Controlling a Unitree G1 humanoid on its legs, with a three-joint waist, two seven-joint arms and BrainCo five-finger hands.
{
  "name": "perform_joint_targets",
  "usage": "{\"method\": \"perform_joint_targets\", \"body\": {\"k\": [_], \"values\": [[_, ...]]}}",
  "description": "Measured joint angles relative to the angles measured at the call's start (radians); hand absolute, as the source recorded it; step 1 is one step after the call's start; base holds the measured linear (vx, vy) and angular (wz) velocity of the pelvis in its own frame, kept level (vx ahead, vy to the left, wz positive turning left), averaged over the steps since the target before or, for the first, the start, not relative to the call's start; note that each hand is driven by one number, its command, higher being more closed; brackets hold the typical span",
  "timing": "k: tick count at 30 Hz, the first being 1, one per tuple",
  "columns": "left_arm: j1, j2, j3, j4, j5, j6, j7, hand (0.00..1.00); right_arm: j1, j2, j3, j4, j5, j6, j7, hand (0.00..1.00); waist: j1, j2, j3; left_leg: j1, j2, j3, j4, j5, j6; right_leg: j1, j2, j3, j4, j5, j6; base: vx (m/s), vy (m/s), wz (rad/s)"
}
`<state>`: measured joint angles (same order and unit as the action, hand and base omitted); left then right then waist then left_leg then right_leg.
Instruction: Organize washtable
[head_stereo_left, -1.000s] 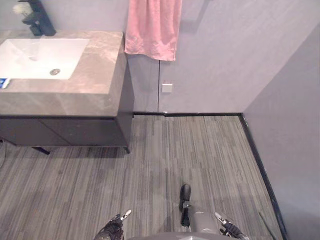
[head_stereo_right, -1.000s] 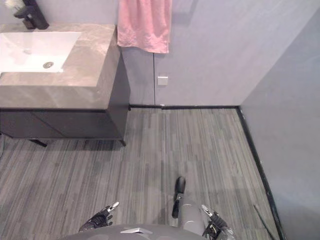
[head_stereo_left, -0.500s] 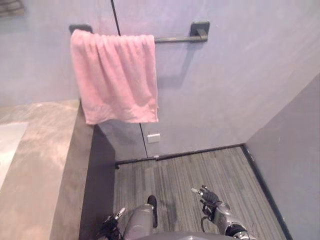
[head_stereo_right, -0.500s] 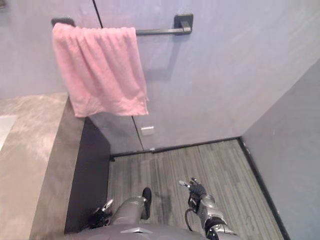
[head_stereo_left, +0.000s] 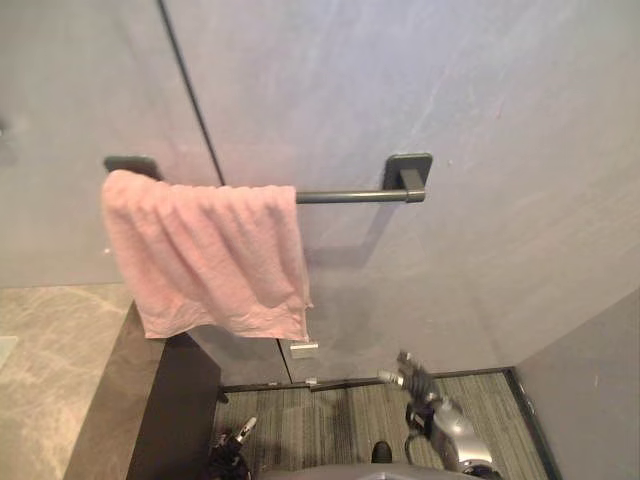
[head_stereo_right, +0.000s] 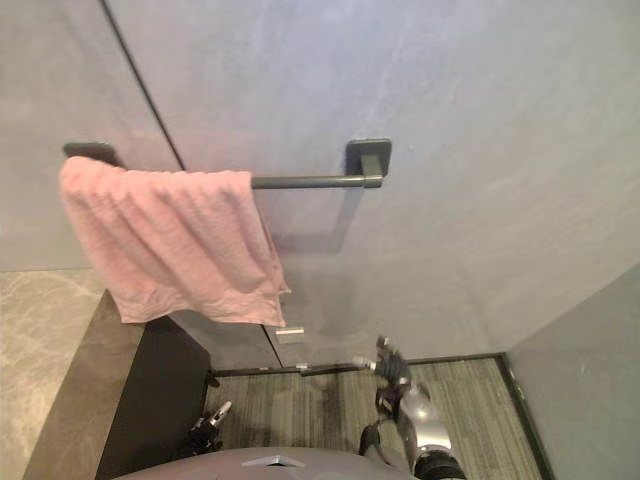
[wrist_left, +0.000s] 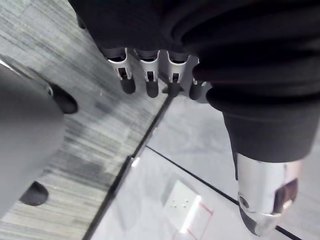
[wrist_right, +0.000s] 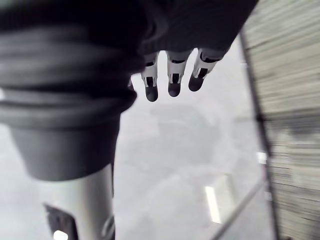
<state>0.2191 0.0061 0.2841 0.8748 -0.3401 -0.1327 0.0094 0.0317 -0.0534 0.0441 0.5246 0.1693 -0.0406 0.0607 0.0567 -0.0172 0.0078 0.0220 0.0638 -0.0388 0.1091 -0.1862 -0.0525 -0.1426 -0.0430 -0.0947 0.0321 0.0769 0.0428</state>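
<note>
one pink terry towel (head_stereo_left: 205, 255) hangs in soft vertical folds over the left end of a slim dark metal bar (head_stereo_left: 345, 196), whose square bracket (head_stereo_left: 408, 172) is fixed to a smooth, faintly mottled grey wall (head_stereo_left: 450, 90). below the towel, at the lower left, sits the washtable (head_stereo_left: 60, 370): a thick slab top of veined beige-brown stone with a flat matt black cabinet side (head_stereo_left: 175, 420) under it. a small white square plate (head_stereo_left: 304, 350) sits low on the wall, above a grey, finely striped plank floor (head_stereo_left: 335, 420). the right hand (head_stereo_left: 416, 384) is raised near the wall, fingers straight and spread, holding nothing. the left hand (wrist_left: 148, 70) hangs low by the cabinet, fingers loosely extended and empty too.
</note>
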Motion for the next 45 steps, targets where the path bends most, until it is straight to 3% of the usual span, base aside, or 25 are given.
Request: {"method": "perform_joint_targets", "body": {"k": [5,9,11,16,19,29,35,36,45], "values": [[0.095,-0.012,0.035,-0.360,-0.002,-0.019,0.045,0.00,0.002,-0.013,0.078,-0.321,0.017,-0.047,-0.011,0.00,0.010,-0.026,0.001,0.002,0.027,-0.007,0.007,-0.013,-0.022,0.024,0.033,0.002,-0.069,0.036,-0.022,0.08,-0.090,-0.12],[0.099,-0.051,0.053,-0.607,0.003,-0.041,0.073,0.00,0.033,-0.024,0.208,-0.481,0.047,-0.055,-0.016,0.00,0.021,-0.018,0.006,0.002,0.017,-0.005,0.020,-0.019,-0.013,0.059,0.022,0.001,-0.114,0.057,-0.015,0.04,0.039,-0.03],[0.097,-0.063,0.042,-0.723,0.004,-0.049,0.084,0.00,0.026,-0.028,0.273,-0.580,0.049,-0.058,-0.006,0.00,0.040,-0.012,0.009,0.009,0.013,-0.006,0.031,-0.029,-0.006,0.078,0.019,-0.003,-0.123,0.059,-0.013,0.00,0.038,0.06],[0.106,-0.066,0.022,-0.920,0.015,-0.066,0.107,0.00,-0.132,-0.021,0.359,-0.684,0.091,-0.086,0.012,0.00,0.063,-0.009,0.012,0.004,0.009,-0.021,0.053,-0.035,-0.003,0.092,0.011,-0.028,-0.123,0.059,-0.013,-0.04,0.016,0.12],[0.133,-0.072,0.021,-1.011,0.016,-0.076,0.117,0.00,-0.185,-0.012,0.368,-0.694,0.126,-0.109,0.014,0.00,0.070,-0.007,0.012,-0.001,0.009,-0.034,0.052,-0.035,-0.003,0.098,0.009,-0.044,-0.123,0.057,-0.015,-0.02,-0.005,0.19],[0.150,-0.080,0.017,-1.118,0.043,-0.094,0.130,0.00,-0.205,-0.006,0.403,-0.666,0.127,-0.110,0.014,0.00,0.093,0.000,0.015,-0.008,0.004,-0.066,0.051,-0.026,-0.011,0.102,0.004,-0.076,-0.123,0.055,-0.017,0.01,-0.001,0.09],[0.167,-0.080,0.007,-1.118,0.043,-0.098,0.132,0.00,-0.258,-0.001,0.473,-0.495,0.127,-0.086,0.020,0.00,0.099,-0.002,0.014,-0.008,0.003,-0.067,0.051,-0.026,-0.011,0.102,0.004,-0.076,-0.123,0.055,-0.017,0.00,0.000,0.00],[0.169,-0.081,0.001,-1.118,0.042,-0.098,0.132,0.00,-0.258,0.000,0.475,-0.473,0.127,-0.077,0.022,1.00,0.103,-0.002,0.013,-0.009,0.003,-0.068,0.051,-0.026,-0.011,0.102,0.003,-0.076,-0.123,0.055,-0.017,0.00,0.000,0.00],[0.168,-0.079,-0.020,-1.118,0.043,-0.098,0.132,0.00,-0.301,0.004,0.475,-0.392,0.126,-0.044,0.021,1.00,0.119,-0.003,0.013,-0.015,-0.001,-0.080,0.046,-0.025,-0.011,0.101,0.002,-0.085,-0.124,0.055,-0.017,-0.01,0.000,0.03]]}}
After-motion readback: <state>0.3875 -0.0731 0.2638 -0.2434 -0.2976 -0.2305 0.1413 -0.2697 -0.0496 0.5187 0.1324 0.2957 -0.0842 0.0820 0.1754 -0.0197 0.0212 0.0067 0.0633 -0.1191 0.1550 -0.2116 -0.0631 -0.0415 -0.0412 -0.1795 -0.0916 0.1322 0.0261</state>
